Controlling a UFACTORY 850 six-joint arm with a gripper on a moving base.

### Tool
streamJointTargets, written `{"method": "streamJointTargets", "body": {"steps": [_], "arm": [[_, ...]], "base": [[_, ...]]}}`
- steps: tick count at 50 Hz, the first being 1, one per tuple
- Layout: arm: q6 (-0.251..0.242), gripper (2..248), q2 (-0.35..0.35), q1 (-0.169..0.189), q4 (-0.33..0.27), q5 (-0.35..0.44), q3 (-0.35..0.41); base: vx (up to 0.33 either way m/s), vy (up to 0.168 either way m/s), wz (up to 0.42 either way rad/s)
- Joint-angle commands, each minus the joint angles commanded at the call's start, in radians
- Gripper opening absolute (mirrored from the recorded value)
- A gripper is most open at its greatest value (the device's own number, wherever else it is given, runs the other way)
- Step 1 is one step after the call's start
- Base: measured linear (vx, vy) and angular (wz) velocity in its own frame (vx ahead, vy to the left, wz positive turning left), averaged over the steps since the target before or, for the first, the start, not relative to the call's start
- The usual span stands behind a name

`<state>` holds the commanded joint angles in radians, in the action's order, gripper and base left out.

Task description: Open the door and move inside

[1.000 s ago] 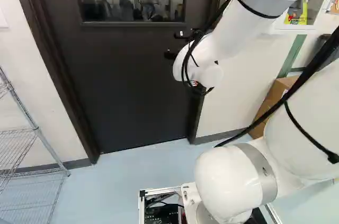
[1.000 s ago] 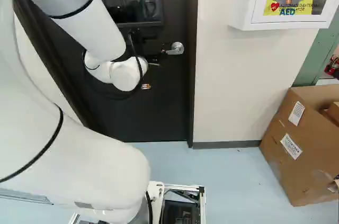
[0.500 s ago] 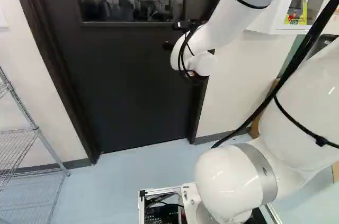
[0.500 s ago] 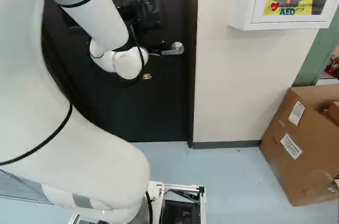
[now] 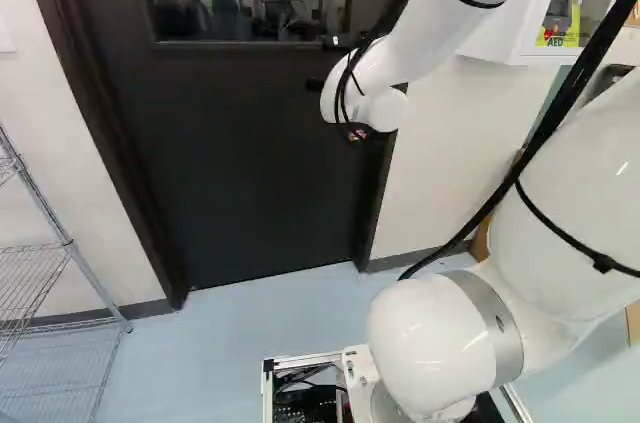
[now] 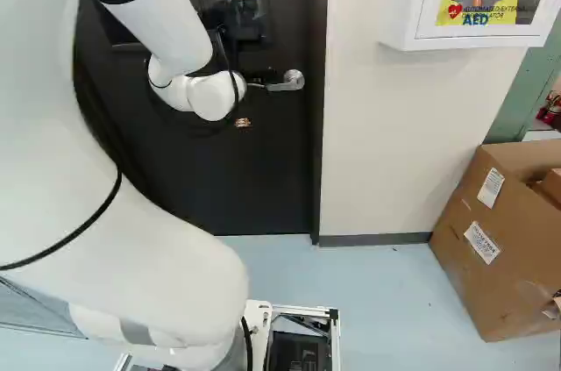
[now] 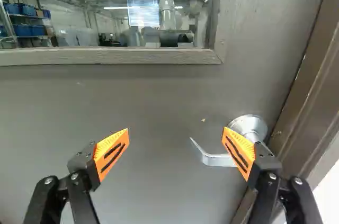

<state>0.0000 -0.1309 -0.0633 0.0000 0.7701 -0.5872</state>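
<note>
The dark door (image 5: 250, 163) stands shut in its frame, a window in its upper part. My gripper (image 5: 315, 85) is before it, mostly hidden behind the white wrist in the left base view. In the wrist view the gripper (image 7: 176, 136) is open, its orange-padded fingers wide apart. A silver lever handle (image 7: 217, 159) lies ahead; its free end shows between the fingers, while one finger overlaps its base. Whether that finger touches the metal, I cannot tell. The handle (image 6: 287, 82) shows just right of the wrist in the right base view.
A wire shelf (image 5: 60, 283) stands left of the door. Right of it, a white AED cabinet (image 6: 473, 3) hangs on the wall above a cardboard box (image 6: 500, 239) on the floor. The door frame (image 7: 312, 97) runs close beside the handle.
The arm has risen at the wrist, bringing it level with the handle; most of this came in the earlier half second, with only slight motion since. The base and door have not moved.
</note>
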Motion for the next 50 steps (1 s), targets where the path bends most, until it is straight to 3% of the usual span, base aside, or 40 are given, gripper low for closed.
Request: {"method": "streamJointTargets", "body": {"steps": [22, 50], "arm": [[0.0, 247, 0.106, -0.015, 0.0, 0.0, -0.057], [0.0, 247, 0.162, -0.018, 0.0, 0.0, -0.049]], "base": [[0.0, 0.0, 0.0], [0.0, 0.0, 0.0]]}}
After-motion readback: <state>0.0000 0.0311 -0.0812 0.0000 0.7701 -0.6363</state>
